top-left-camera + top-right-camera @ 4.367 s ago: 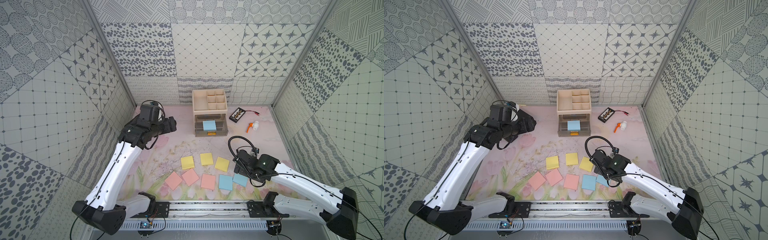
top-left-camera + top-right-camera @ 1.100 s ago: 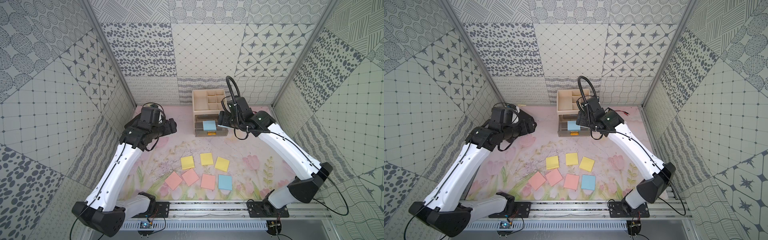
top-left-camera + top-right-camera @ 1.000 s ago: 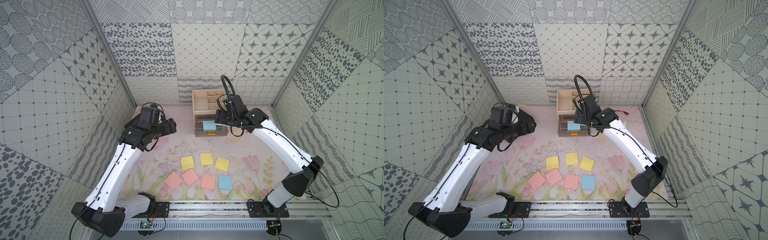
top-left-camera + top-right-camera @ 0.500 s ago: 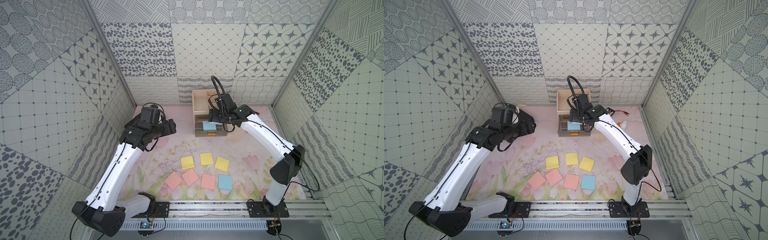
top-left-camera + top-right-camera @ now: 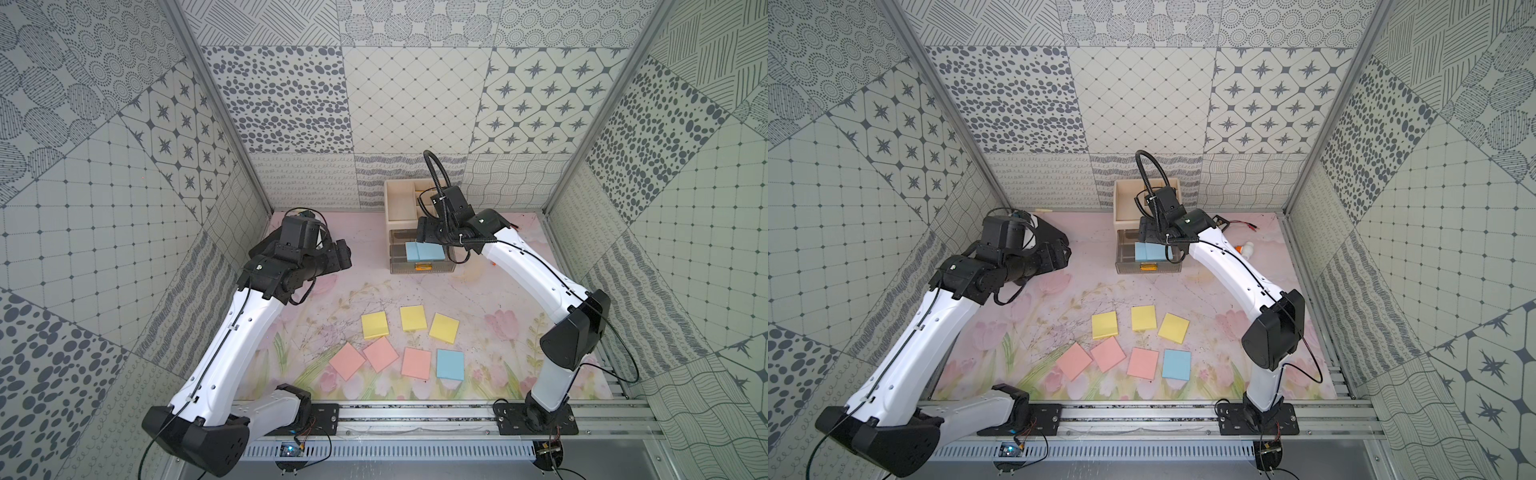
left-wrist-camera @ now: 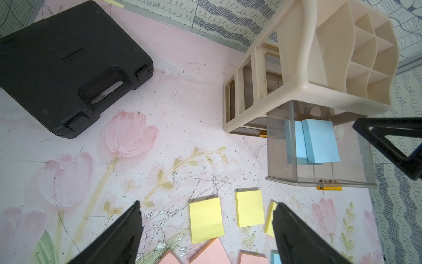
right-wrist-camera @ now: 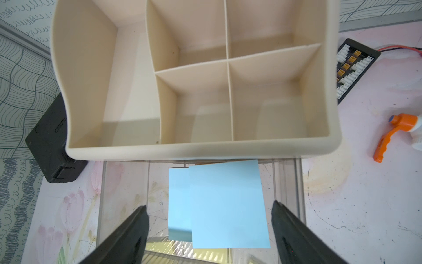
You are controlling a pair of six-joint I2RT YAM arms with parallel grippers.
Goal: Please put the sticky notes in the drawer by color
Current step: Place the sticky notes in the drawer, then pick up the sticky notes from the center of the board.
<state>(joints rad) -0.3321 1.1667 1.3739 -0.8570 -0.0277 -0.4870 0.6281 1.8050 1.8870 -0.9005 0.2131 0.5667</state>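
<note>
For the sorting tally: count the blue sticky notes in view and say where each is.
3. Two overlap in the open drawer: the upper note partly covers the lower note. The third note lies on the mat beside a pink note. Others beneath would be hidden.

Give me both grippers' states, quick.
Left gripper: open, empty.
Right gripper: open, empty, above the blue sticky notes in the open drawer.

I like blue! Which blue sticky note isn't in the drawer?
The blue pad lying beside the pink ones on the mat. The other two blue pads overlap inside the pulled-out drawer.
</note>
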